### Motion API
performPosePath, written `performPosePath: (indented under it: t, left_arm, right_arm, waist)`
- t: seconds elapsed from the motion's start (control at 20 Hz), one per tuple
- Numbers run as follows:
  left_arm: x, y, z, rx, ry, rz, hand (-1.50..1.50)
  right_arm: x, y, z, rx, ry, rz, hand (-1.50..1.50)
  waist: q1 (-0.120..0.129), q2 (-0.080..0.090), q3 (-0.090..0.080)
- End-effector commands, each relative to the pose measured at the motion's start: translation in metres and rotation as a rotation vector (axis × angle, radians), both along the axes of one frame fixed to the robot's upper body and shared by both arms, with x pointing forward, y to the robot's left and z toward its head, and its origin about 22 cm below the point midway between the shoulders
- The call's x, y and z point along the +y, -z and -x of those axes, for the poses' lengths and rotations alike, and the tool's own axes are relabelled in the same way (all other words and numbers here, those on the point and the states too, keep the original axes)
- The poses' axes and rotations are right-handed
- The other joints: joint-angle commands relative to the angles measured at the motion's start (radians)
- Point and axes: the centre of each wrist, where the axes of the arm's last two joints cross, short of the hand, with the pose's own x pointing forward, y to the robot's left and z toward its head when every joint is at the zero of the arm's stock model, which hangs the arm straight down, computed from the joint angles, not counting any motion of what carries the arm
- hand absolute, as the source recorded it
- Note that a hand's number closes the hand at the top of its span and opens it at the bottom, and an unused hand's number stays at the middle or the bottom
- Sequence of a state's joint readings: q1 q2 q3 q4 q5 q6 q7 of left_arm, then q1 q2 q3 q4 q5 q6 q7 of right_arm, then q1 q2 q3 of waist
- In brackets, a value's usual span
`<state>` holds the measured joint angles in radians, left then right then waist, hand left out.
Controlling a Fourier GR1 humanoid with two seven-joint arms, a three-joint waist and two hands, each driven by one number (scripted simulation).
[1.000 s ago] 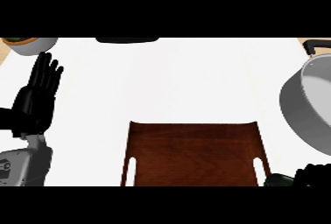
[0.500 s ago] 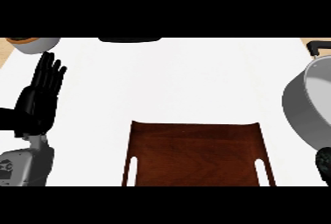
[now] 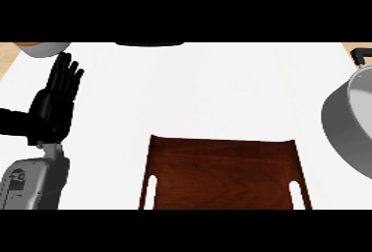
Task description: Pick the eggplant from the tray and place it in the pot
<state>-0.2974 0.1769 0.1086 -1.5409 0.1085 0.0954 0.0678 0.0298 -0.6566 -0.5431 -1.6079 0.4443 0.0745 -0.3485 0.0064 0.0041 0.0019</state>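
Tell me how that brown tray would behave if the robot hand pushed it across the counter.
The tray looks like a flat, stiff wooden board, so it would likely slide whole, not flex. Lying low on the smooth white counter, it seems unlikely to tip. Its slot handles suggest easy lifting.

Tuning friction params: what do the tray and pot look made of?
Tray: looks like dark brown wood with a slight sheen; faint grain streaks show, and slot handles are cut through near its sides. Pot: looks like grey brushed metal, going by the soft highlights along its wall and rim.
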Motion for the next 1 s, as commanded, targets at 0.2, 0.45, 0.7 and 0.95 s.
performPosePath:
  t: [0.2,0.45,0.7,0.95]
  left_arm:
    - [-0.005,-0.004,0.005,-0.007,0.009,-0.006,0.00]
    - [-0.004,0.005,-0.005,0.005,0.010,0.010,0.00]
    - [-0.008,0.000,0.007,-0.018,0.013,0.002,0.00]
    - [0.008,-0.016,-0.010,-0.003,0.008,0.002,0.00]
  right_arm:
    - [-0.045,0.036,-0.059,0.044,0.004,0.027,1.50]
    - [-0.058,0.054,-0.063,0.274,0.000,-0.051,1.50]
    - [-0.049,0.091,-0.074,0.398,-0.100,-0.165,-1.50]
    - [-0.044,0.093,-0.090,0.277,-0.236,-0.206,-1.50]
  waist:
    - [0.019,0.000,0.000]
    - [0.015,0.002,-0.001]
    - [0.017,0.001,0.000]
    - [0.006,0.001,0.000]
